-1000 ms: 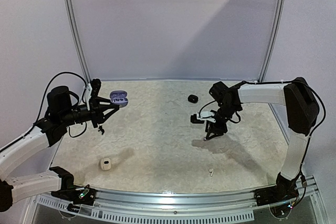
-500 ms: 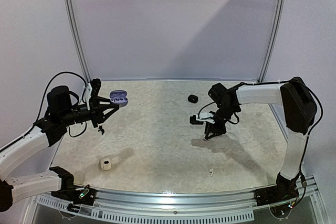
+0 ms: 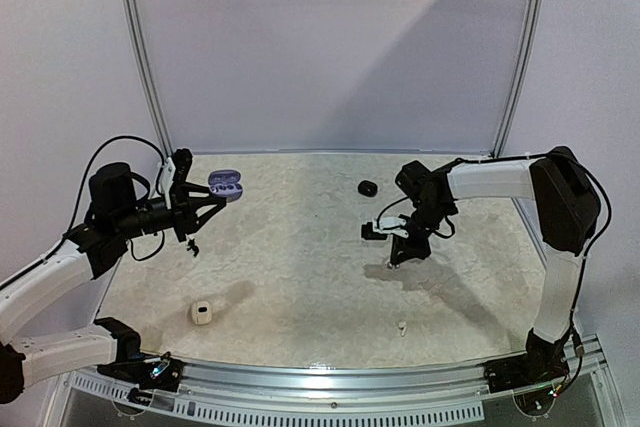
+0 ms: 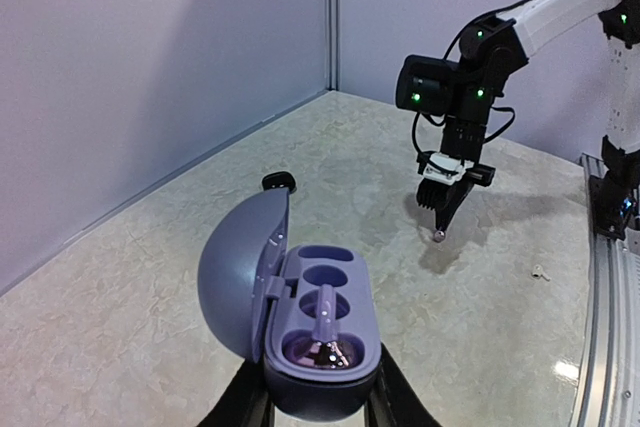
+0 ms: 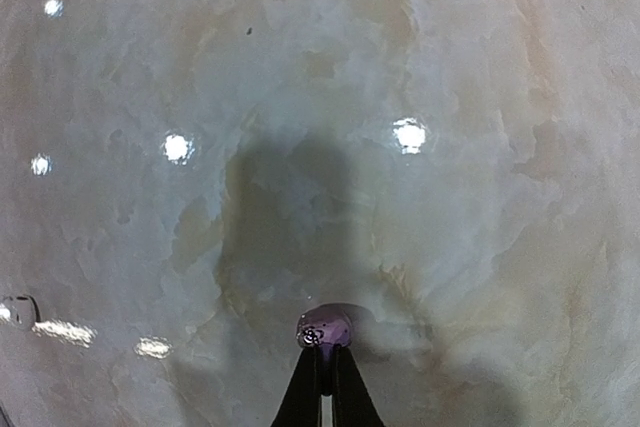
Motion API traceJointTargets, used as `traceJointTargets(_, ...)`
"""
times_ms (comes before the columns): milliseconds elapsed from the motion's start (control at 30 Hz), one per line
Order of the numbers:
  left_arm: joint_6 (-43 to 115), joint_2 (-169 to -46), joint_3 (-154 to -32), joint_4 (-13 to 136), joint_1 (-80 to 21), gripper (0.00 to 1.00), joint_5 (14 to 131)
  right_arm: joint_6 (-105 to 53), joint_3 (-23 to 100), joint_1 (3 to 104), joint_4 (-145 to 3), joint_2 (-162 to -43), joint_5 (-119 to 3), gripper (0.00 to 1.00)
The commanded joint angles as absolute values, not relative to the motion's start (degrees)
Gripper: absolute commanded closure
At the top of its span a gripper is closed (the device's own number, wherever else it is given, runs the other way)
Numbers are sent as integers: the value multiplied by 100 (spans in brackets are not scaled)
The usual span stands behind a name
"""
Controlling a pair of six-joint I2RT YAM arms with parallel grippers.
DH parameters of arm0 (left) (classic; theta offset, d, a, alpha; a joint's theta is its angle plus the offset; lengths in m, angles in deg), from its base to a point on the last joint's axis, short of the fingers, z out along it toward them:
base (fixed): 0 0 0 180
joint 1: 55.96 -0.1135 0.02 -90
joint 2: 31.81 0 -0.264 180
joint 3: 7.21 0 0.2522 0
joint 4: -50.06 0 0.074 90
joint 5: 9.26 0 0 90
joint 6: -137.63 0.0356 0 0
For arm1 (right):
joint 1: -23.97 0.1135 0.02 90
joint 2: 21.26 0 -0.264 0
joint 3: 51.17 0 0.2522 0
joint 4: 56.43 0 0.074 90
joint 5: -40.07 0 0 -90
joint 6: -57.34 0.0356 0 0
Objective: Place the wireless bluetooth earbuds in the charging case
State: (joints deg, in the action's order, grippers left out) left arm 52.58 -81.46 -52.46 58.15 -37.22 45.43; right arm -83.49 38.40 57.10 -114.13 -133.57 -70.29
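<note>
Right of desk (image 3: 300, 267) centre, the right gripper (image 5: 322, 352) pinches a purple earbud (image 5: 325, 327) just above the surface. The left gripper (image 3: 212, 199) clasps the open case (image 4: 315, 332), raised at far left. Pickup looks to be in hand. Next it must carry the bud across and line it up with the empty-looking far socket.

No text can be read in any view.
The open purple charging case (image 4: 300, 347), the white arm link (image 3: 490, 179), the marbled tabletop (image 3: 300, 247) and the front rail (image 3: 330, 377) show no lettering, logo or number clear enough to make out.
</note>
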Motion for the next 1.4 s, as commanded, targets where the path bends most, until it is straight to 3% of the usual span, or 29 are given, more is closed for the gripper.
traceJointTargets(0,5349,-8181,-5380,5784,-3664,100,4531,-8377,4055,5756,-11622,-13488,-7174,100)
traceJointTargets(433,5516,-8143,-5349,5837,-3651,100,3939,-7664,4985,5923,-11608,-12584,-7331,100)
traceJointTargets(733,6161,-8135,-5422,5961,-3405,100,3360,-6866,6624,7237,-11487,-12211,-7609,100)
traceJointTargets(1000,6562,-8134,-5582,6123,-3099,100,3258,-6489,7313,8351,-10807,-12265,-7579,100)
traceJointTargets(1367,6661,-8048,-5596,6200,-2838,100,3323,-6229,7620,8699,-10551,-12643,-7361,100)
